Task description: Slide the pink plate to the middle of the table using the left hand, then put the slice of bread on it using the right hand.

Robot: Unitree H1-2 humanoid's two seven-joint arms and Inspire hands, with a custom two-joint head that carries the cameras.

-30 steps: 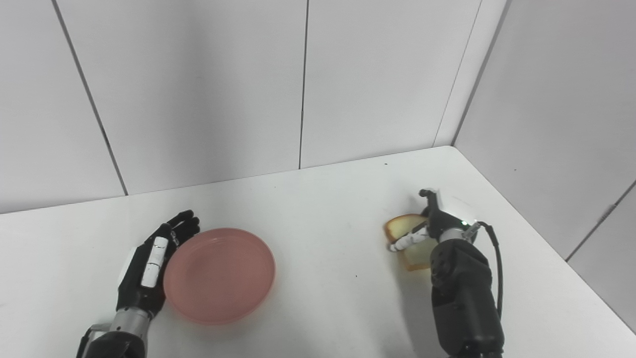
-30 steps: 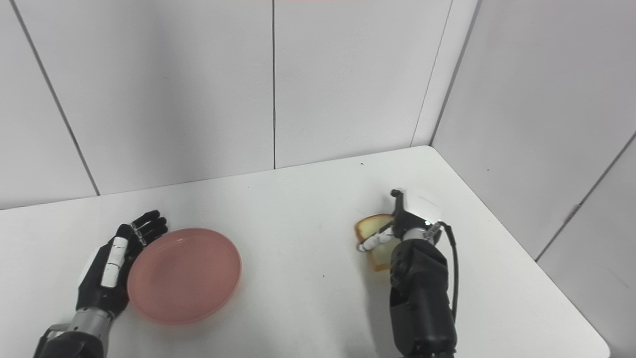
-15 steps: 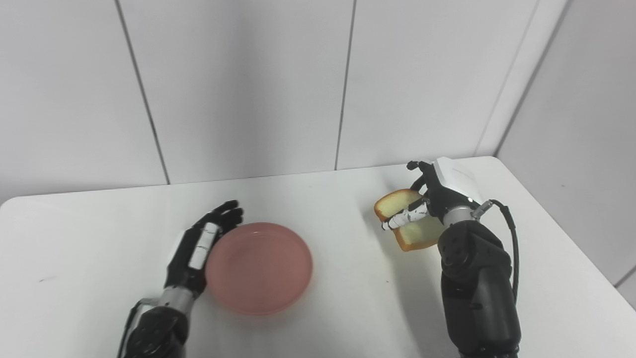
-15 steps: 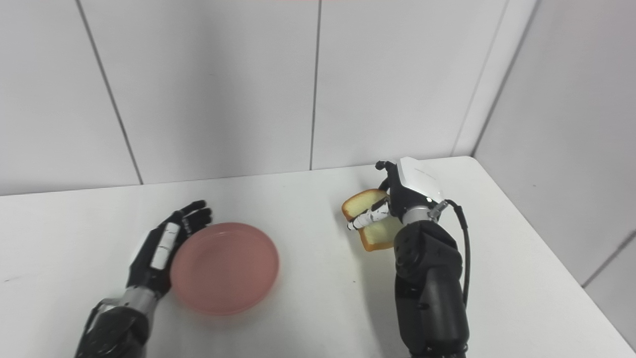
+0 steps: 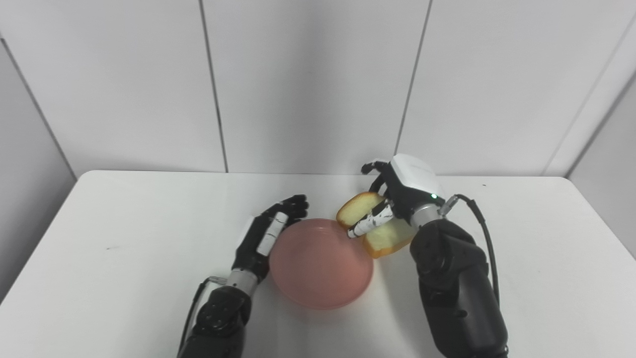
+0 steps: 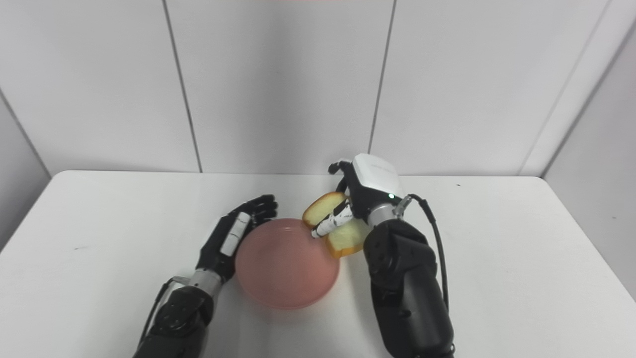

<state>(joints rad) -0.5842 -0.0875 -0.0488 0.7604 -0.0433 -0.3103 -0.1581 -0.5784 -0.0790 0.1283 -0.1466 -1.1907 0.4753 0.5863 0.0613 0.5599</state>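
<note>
- While the left hand lies flat, fingers spread, against the pink plate at frame centre to steady it, that hand grips nothing.
- Right eye view: the right hand pinches the bread slice, raised at the plate's upper-right rim, seemingly ready for placing.

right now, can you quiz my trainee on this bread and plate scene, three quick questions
1. True or false: the slice of bread lies flat in the middle of the pink plate.
2. Which hand holds the bread? A) left hand B) right hand
3. Fill in: the left hand rests against the plate's ___ rim.

Key: 1 false, it is held at the plate's right edge; 2 B; 3 left.
</note>
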